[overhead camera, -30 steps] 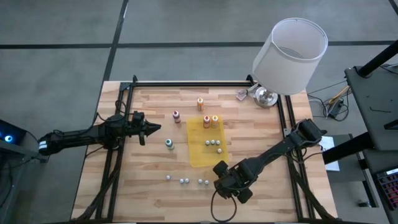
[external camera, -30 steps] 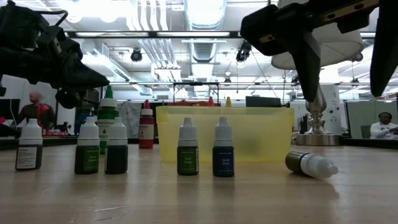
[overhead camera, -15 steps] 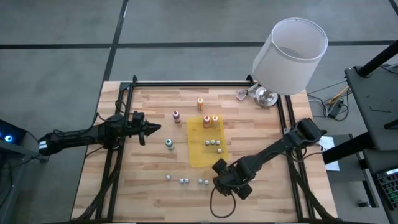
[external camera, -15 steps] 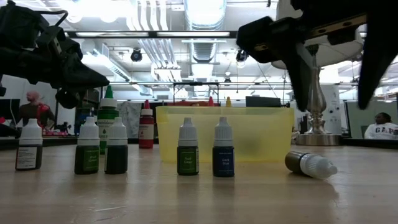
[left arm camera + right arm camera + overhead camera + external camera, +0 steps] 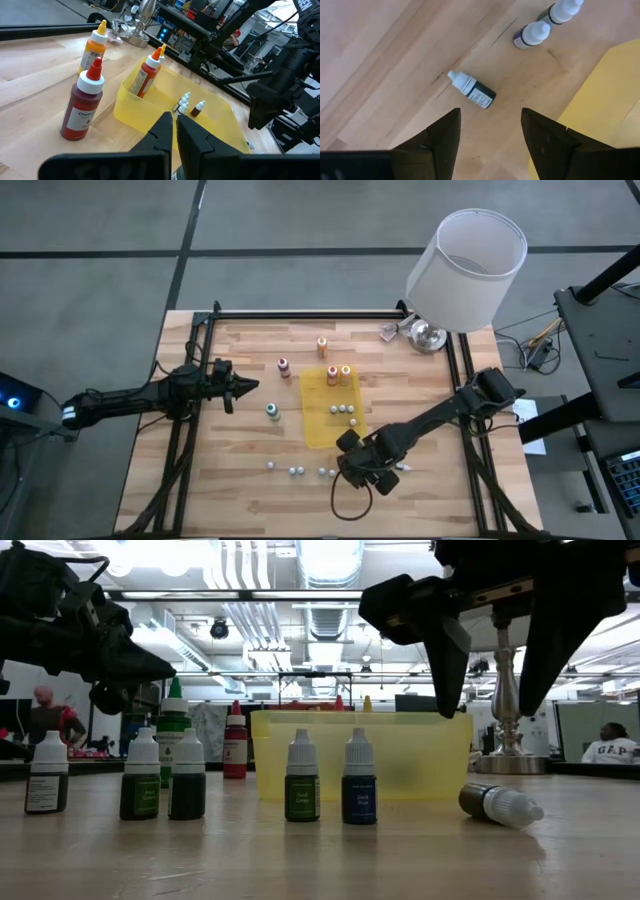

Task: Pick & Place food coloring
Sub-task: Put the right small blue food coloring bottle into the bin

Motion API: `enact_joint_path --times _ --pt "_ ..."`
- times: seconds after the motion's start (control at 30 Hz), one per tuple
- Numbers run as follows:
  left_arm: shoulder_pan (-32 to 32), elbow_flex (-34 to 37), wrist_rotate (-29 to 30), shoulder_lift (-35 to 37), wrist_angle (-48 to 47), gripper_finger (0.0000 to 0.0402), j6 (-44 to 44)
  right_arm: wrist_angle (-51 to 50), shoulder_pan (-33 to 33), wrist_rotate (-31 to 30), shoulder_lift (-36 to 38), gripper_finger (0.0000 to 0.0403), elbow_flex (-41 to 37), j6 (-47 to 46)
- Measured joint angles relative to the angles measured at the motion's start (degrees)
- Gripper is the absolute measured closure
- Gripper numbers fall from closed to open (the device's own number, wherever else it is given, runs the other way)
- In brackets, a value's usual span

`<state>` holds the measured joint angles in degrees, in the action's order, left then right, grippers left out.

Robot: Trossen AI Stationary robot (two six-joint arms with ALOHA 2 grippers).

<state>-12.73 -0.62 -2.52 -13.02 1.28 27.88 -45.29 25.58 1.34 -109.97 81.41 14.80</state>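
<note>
Right pincer (image 5: 490, 130) open above a small bottle (image 5: 471, 91) lying on the worktop (image 5: 380, 60); left pincer (image 5: 175, 131) closed, near yellow tray (image 5: 150, 112)

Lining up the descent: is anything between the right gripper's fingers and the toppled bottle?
No. The right wrist view shows only bare wood between the open right gripper and the toppled bottle.
</note>
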Motion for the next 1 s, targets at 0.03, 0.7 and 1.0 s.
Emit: enact_joint_path --times 0.03,0.7,1.0 --pt "0.0 0.0 0.0 0.0 0.0 0.0401 0.0 0.3 0.0 0.0 0.0 0.0202 0.0 -0.5" --pt "0.0 0.0 0.0 0.0 0.0 0.0401 0.0 2.7 -0.9 0.0 0.1 0.0202 9.7 -24.4" --pt "0.0 0.0 0.0 -0.1 0.0 0.0401 0.0 2.1 -0.5 0.2 -3.9 0.0202 11.9 -27.7"
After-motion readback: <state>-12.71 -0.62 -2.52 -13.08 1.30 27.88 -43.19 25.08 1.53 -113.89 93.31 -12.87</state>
